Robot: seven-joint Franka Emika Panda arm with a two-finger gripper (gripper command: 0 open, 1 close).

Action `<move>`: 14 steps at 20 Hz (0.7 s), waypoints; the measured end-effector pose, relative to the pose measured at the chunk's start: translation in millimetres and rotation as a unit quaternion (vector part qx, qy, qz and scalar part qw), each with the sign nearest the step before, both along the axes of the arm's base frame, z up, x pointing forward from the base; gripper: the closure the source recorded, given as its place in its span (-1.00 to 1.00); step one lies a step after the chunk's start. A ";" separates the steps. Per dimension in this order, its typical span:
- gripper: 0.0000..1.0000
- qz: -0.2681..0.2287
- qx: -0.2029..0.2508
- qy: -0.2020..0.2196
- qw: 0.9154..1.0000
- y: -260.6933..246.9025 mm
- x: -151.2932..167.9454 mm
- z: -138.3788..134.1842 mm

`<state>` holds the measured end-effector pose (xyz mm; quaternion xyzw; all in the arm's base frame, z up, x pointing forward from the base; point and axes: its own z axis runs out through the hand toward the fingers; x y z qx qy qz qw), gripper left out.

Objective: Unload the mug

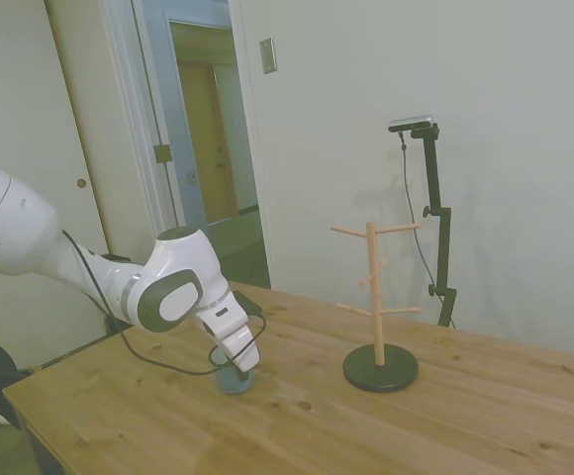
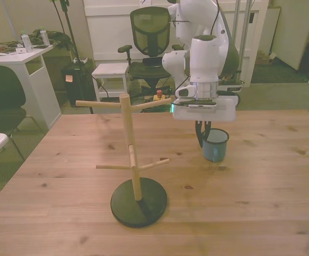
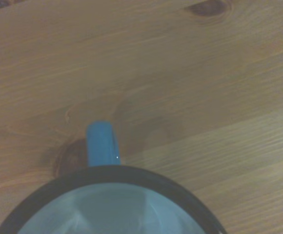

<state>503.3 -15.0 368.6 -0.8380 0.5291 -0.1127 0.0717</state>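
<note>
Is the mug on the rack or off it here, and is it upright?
Off and upright: the mug stands on the table, mouth up, clear of the rack, whose pegs are bare.

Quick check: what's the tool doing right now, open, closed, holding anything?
Tool: down at the rim of the small blue enamel mug standing on the wooden table; closed on the rim.

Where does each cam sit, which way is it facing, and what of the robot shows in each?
Side view: off one side of the table, looking across it; the white arm enters from the left, its claw down at the mug, with the mug tree beyond.
Front view: across the table, facing the robot; arm and claw at the mug.
Wrist view: looks straight down onto the mug rim and handle; no robot parts show.
Side and front views share the arm, mug, mug tree and table.
</note>
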 end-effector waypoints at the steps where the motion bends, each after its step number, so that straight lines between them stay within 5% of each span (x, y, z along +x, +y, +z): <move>1: -1.00 0.000 0.000 0.001 1.000 0.0 0.0 0.1; 9: -1.00 0.001 0.000 -0.002 1.000 0.0 1.0 3.6; 14: -1.00 0.004 -0.002 -0.011 1.000 0.8 -5.2 28.1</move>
